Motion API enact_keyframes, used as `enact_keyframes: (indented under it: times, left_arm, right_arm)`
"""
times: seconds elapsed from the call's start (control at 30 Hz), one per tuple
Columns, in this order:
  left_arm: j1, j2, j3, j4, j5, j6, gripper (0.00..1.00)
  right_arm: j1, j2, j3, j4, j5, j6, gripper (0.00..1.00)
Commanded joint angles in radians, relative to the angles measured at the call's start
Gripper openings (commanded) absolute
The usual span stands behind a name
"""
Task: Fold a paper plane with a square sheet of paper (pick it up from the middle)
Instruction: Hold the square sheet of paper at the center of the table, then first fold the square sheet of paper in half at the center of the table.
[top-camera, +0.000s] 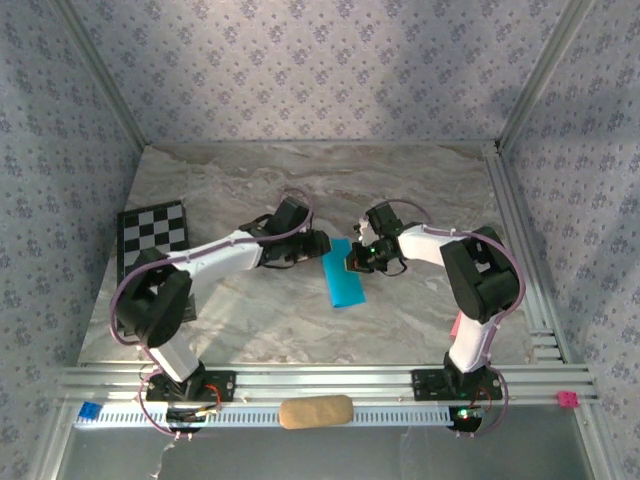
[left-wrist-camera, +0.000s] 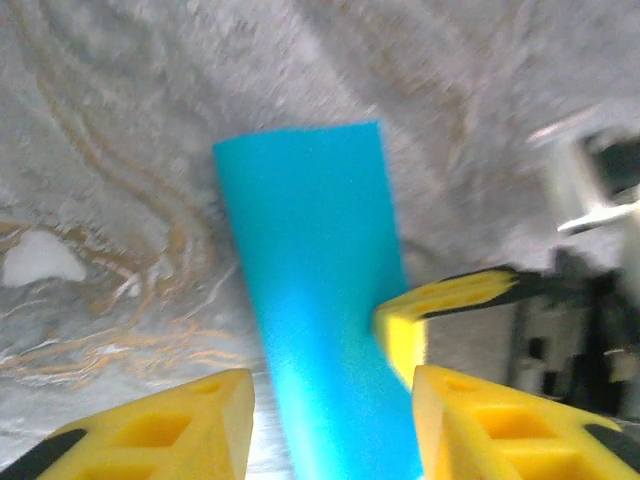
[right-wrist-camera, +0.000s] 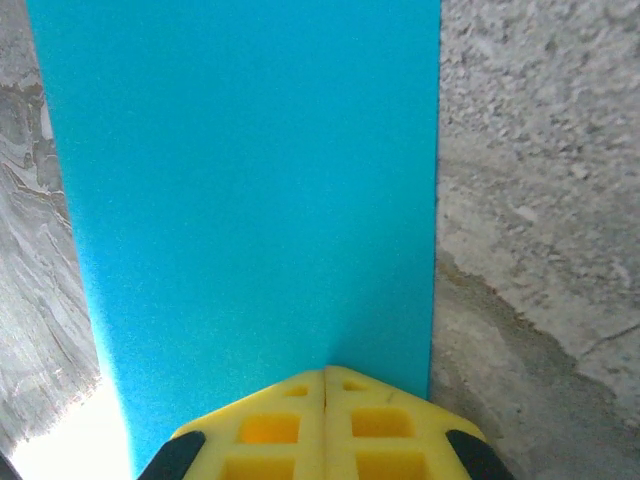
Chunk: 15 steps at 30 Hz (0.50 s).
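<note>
The square sheet of paper (top-camera: 343, 278) lies mid-table, folded into a long turquoise strip with no pointed paper plane shape. In the left wrist view the paper (left-wrist-camera: 315, 260) runs between the two yellow fingers of my left gripper (left-wrist-camera: 335, 430). Those jaws stand apart, with a gap on the left side. In the top view my left gripper (top-camera: 322, 243) is at the strip's far-left end. My right gripper (top-camera: 356, 262) is shut, and its tip rests on the strip's right edge. In the right wrist view my right gripper (right-wrist-camera: 325, 372) has its fingers closed together against the paper (right-wrist-camera: 240, 200).
A black-and-white checkered board (top-camera: 152, 232) lies at the table's left edge. A tan oblong block (top-camera: 315, 411) sits on the front rail between the arm bases. A pink stick (top-camera: 455, 322) shows behind the right arm. Marble table surrounds the paper.
</note>
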Motion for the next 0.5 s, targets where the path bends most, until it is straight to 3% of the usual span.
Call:
enact_keyframes:
  times: [0.0, 0.13, 0.23, 0.47]
  left_arm:
    - [0.011, 0.006, -0.031, 0.159, 0.143, -0.045, 0.34]
    - [0.009, 0.063, -0.046, 0.241, 0.218, -0.085, 0.11]
    - [0.007, 0.100, -0.073, 0.349, 0.268, -0.136, 0.02]
    - [-0.001, 0.153, -0.116, 0.381, 0.268, -0.150, 0.00]
  right_arm:
    - [-0.009, 0.049, -0.013, -0.106, 0.083, -0.014, 0.00]
    - [-0.009, 0.046, -0.021, -0.101, 0.091, -0.003, 0.00]
    - [-0.009, 0.044, -0.026, -0.106, 0.101, -0.003, 0.00]
    - [-0.009, 0.049, -0.037, -0.101, 0.116, 0.005, 0.00]
